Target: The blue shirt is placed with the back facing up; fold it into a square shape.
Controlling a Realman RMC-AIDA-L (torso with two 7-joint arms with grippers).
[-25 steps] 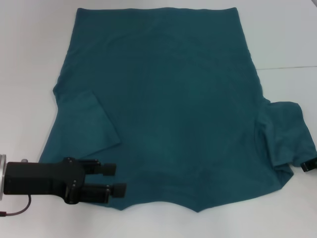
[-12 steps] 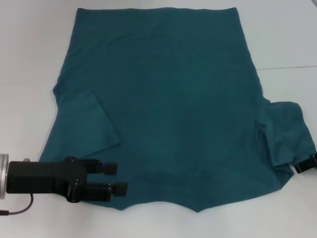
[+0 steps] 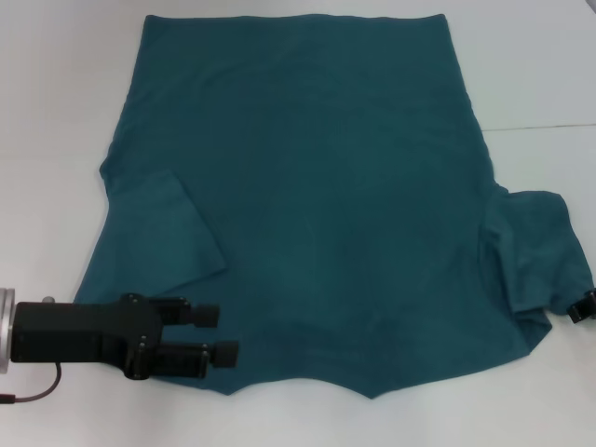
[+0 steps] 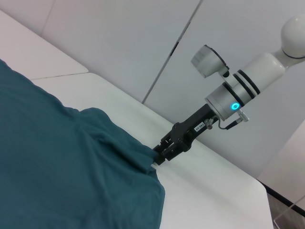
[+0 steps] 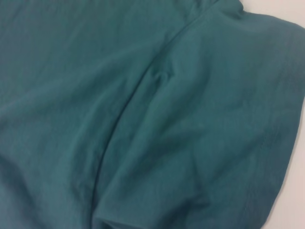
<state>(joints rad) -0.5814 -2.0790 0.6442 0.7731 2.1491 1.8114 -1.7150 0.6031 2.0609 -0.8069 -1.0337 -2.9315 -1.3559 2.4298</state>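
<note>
Looking down from the head cam, I see the blue shirt [image 3: 317, 205] spread flat w/ plain back up, filling most of the white table [image 3: 56, 112]; hem toward the top of frame, neckline at the bottom edge. Sleeve on frame left is folded inward onto the body; sleeve on frame right sticks out, rumpled.

Left gripper [image 3: 222, 335] sits at lower left of frame, lying over the shirt's shoulder corner, fingers [image 3: 207, 317] parted w/ a gap between them, nothing pinched that I can see.

Right gripper [image 3: 583, 307] is at the far right edge, mid-low, just at the outer sleeve's cuff. Left wrist cam shows it [image 4: 157, 156] up against the cuff edge, but I can't tell if it's clamped on fabric. Right wrist cam is all teal cloth & sleeve seam.
</note>
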